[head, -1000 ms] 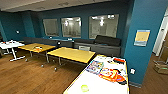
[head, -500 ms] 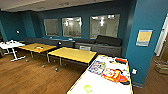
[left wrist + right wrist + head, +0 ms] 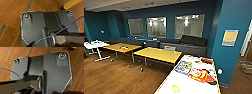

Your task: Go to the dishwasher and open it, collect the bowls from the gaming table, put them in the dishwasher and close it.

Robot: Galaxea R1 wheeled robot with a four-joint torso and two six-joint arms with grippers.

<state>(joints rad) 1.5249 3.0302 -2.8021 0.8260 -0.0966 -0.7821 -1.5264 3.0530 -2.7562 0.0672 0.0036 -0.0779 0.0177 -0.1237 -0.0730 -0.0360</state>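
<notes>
Teal-walled lounge with wood floor (image 3: 116, 77): yellow tabletops (image 3: 157, 54) sit mid-frame, a white tabletop (image 3: 189, 83) with colourful sheets at lower right. No dishwasher appears from this spot. Tool state cannot be told. Driving well likely means steering clear of table legs.

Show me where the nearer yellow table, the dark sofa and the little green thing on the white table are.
Yellow table (image 3: 159, 54): head view, middle of its top.
Sofa (image 3: 191, 41): head view, on its backrest.
Green thing (image 3: 175, 88): head view, its centre, on the white table (image 3: 184, 83).
</notes>
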